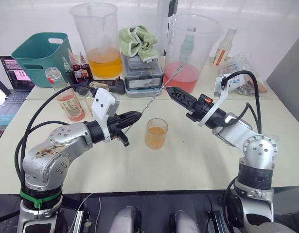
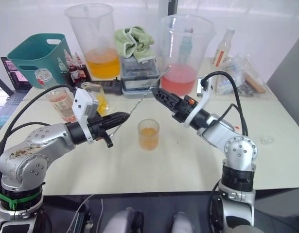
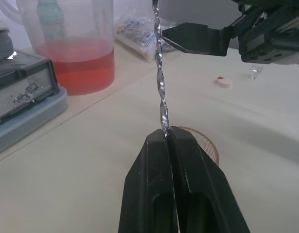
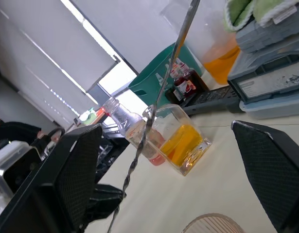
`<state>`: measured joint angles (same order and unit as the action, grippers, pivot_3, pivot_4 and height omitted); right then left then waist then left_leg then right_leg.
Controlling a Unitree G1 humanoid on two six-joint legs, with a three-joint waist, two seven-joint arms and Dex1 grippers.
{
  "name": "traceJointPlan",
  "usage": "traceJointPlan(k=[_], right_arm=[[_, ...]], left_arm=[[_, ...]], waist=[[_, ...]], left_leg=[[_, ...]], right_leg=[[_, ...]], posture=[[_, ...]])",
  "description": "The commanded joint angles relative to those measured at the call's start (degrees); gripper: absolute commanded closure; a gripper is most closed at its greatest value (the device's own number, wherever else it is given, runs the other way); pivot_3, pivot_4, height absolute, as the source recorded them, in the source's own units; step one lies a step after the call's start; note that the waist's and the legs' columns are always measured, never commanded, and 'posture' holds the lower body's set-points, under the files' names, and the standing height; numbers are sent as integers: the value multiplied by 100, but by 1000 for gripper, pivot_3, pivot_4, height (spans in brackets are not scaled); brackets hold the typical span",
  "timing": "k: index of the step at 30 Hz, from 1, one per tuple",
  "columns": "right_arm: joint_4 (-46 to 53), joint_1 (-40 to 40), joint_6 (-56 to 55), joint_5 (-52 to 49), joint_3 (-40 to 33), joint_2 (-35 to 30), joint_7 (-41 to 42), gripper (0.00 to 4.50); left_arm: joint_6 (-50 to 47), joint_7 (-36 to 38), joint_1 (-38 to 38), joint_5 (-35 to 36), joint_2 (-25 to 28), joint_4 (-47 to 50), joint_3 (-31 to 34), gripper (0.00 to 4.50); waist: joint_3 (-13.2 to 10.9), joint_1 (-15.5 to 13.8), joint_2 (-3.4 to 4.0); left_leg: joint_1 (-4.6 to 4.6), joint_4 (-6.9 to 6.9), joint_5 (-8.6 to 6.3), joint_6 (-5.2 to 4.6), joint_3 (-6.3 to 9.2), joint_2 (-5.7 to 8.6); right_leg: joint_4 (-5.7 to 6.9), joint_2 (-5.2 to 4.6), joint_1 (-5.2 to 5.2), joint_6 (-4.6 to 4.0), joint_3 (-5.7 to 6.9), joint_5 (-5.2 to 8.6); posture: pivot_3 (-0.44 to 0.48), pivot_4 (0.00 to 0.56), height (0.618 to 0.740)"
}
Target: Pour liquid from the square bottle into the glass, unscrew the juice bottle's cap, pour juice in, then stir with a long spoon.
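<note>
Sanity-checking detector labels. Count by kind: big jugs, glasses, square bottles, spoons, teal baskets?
Big jugs: 2
Glass: 1
Square bottle: 1
Spoon: 1
Teal basket: 1
Total: 6

The left claw [image 2: 124,116] is closed on the lower end of the long spoon [image 2: 139,97], which slants up toward the pink jug [image 2: 185,53]. The right claw [image 2: 156,92] hangs beside the spoon's shaft. The glass [image 2: 149,134] stands on the surface [image 2: 178,160] between both arms, holding orange liquid.
</note>
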<state>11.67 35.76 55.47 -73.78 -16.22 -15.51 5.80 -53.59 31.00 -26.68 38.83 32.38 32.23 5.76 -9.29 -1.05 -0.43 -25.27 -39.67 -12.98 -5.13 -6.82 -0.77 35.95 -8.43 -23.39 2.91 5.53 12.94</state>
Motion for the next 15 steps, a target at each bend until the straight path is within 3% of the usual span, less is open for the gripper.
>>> traceJointPlan(k=[1,4,15], right_arm=[[180,122,-106,-300,-76,81,-337,0],[24,207,-177,-326,75,349,-510,816],[19,233,-359,-487,40,627,-732,4469]], left_arm=[[66,-52,-104,72,61,246,38,4467],[127,23,-191,35,70,62,-21,4500],[224,132,-250,-19,78,-118,-169,4500]], waist=[[0,28,0],[0,54,0],[0,64,1]], left_leg=[[0,1,0,0,0,0],[0,5,2,3,0,-1],[-1,13,6,9,-1,-1]], right_leg=[[0,0,0,0,0,0],[1,2,-3,0,-1,0],[4,6,-9,-1,-5,0]], posture=[[0,150,739],[0,150,739],[0,150,739]])
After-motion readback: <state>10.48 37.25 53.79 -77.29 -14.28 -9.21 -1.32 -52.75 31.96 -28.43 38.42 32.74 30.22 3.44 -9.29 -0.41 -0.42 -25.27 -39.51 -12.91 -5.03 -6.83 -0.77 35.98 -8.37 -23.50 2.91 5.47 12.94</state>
